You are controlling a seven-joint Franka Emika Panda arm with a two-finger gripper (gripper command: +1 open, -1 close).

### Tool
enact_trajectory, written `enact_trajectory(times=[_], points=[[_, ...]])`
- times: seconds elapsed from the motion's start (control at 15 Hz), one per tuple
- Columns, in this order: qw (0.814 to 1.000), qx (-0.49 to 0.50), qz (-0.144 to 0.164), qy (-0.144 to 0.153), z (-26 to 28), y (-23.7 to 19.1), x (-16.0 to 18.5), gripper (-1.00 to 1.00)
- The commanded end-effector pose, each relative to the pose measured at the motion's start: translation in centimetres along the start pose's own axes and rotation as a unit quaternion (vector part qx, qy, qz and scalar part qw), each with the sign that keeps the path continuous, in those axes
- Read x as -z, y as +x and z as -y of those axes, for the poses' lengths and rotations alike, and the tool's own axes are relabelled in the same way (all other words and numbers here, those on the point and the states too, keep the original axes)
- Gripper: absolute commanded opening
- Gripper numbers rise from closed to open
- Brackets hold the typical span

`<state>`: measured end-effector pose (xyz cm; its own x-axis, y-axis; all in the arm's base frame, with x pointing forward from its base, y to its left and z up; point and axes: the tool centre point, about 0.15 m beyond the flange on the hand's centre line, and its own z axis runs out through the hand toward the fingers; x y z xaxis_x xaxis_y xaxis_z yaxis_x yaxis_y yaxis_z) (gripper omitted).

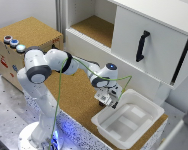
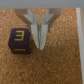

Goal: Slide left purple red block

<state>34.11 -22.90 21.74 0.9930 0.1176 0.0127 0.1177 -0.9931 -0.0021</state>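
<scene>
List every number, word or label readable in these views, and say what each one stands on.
"3": yellow digit on the face of the purple red block, seen in the wrist view beside the gripper.

Red marks on the front of the cork-topped box at the exterior view's left: too blurred to read.

Nothing readable on the white tub, the cabinet or the arm.

Purple red block (image 2: 20, 41) hidden behind gripper (image 1: 110, 100) in exterior view; blurred wrist view.
</scene>
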Motion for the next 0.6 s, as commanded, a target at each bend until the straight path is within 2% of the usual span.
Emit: enact_trajectory(times=[0.0, 0.53], points=[[1.000, -0.003, -0.012, 0.008, 0.5, 0.4, -1.7, -1.00], [1.000, -0.013, -0.011, 0.008, 6.3, 1.4, -1.7, -1.00]])
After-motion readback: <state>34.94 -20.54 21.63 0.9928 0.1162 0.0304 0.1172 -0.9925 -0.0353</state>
